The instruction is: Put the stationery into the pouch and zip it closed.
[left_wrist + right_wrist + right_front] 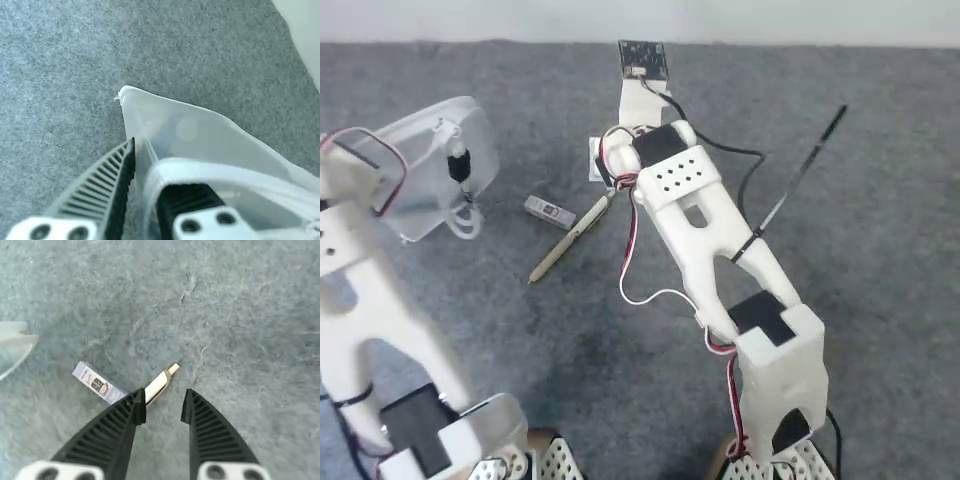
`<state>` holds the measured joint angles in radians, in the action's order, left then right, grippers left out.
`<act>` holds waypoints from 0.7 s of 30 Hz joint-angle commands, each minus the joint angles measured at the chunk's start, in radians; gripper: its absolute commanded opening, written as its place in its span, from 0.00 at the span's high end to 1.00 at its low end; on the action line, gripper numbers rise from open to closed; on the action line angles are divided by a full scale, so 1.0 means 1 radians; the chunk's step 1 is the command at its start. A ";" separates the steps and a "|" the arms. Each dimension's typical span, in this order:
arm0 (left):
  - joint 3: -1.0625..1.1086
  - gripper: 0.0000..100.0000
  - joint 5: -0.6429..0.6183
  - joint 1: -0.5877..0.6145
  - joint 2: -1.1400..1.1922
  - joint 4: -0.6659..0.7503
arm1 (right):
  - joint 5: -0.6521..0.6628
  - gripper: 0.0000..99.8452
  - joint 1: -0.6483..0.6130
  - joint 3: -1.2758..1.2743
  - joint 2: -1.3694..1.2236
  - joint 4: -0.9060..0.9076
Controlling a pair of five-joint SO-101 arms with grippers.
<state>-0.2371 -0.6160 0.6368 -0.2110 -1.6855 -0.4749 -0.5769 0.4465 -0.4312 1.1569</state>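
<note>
The left jaws are pinching the translucent pouch [200, 132] by its wall, one jaw outside, one inside, its corner jutting over the grey bench [60, 60].

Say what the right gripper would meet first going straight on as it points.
Probably the pen: its end lies just ahead of the right gripper, by one fingertip. Depth is unclear; otherwise the carpet.

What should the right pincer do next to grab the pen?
Probably slide sideways a bit, so the pen sits in its gap before it lowers. The right pincer is open, but the pen slips behind one finger instead of lying between both. The left pincer holds the pouch.
</note>
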 commanded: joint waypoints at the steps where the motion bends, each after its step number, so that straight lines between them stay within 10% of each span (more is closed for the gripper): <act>1: -0.021 0.99 -0.014 0.003 -0.064 0.040 | -0.052 0.88 -0.015 0.035 -0.010 -0.044; 21: -0.010 0.99 -0.014 -0.002 -0.064 0.040 | -0.147 0.88 -0.061 0.037 -0.183 -0.191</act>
<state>-0.2371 -0.6160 0.6368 -0.2110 -1.6855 -0.6084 -0.6214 0.4465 -0.6260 0.9897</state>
